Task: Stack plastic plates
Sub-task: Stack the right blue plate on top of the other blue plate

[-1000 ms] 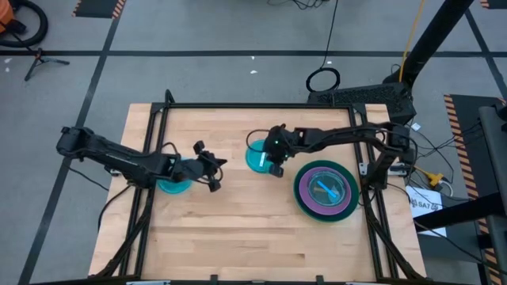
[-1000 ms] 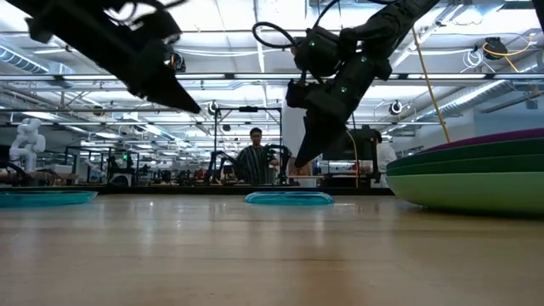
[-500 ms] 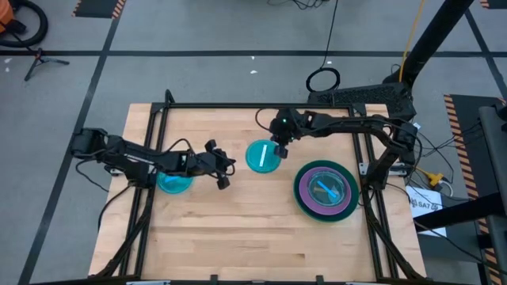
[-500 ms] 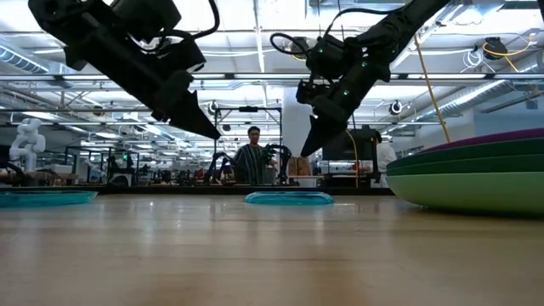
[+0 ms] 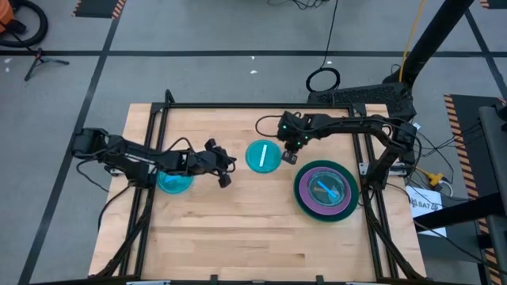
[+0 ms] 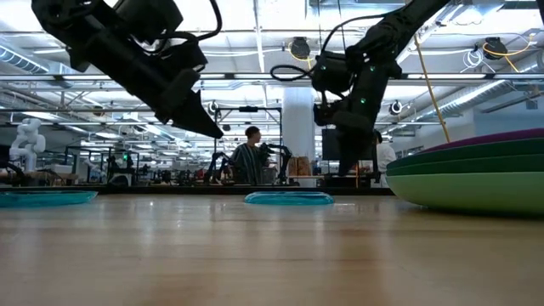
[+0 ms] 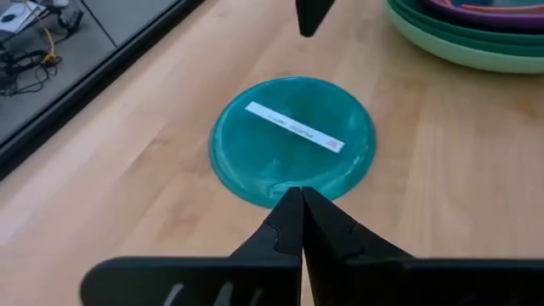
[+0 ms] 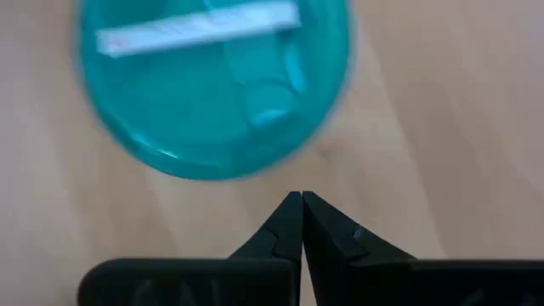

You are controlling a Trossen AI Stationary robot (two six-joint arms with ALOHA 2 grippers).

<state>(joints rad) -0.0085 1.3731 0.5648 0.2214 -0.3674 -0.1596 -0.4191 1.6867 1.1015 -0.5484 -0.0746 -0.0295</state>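
**Both grippers clenched and empty, two cyan plates loose on the surface**

You have the wooden surface [image 5: 238, 229] spread wide under both arms. Largest thing on it is the stack of plates [image 5: 325, 191] at its right side: a light green plate at the bottom, dark green above it, a purple plate [image 5: 342, 202] on top of those, and something cyan lying in the middle of the stack; from the low view you see the stack [image 6: 476, 174] as green layers with a purple rim on top.

Next, your two small cyan plates lie apart from the stack. One cyan plate with a white strip [image 5: 262, 156] rests flat near the middle of the surface, between the two grippers; you see it in the left wrist view [image 7: 293, 140], the right wrist view [image 8: 212, 85] and the low view [image 6: 289, 198]. The other cyan plate [image 5: 174, 182] lies at the left, partly under your left arm, and shows at the low view's left edge [image 6: 47, 197].

Your left gripper [image 5: 224, 170] hangs above the surface just left of the striped plate, fingers pressed together on nothing [image 7: 300, 223]. Your right gripper [image 5: 289, 155] hangs just right of the same plate, between it and the stack, likewise clenched and empty [image 8: 300, 223]. Neither touches a plate.

Beyond the surface, a person [image 6: 252, 161] stands in the room.
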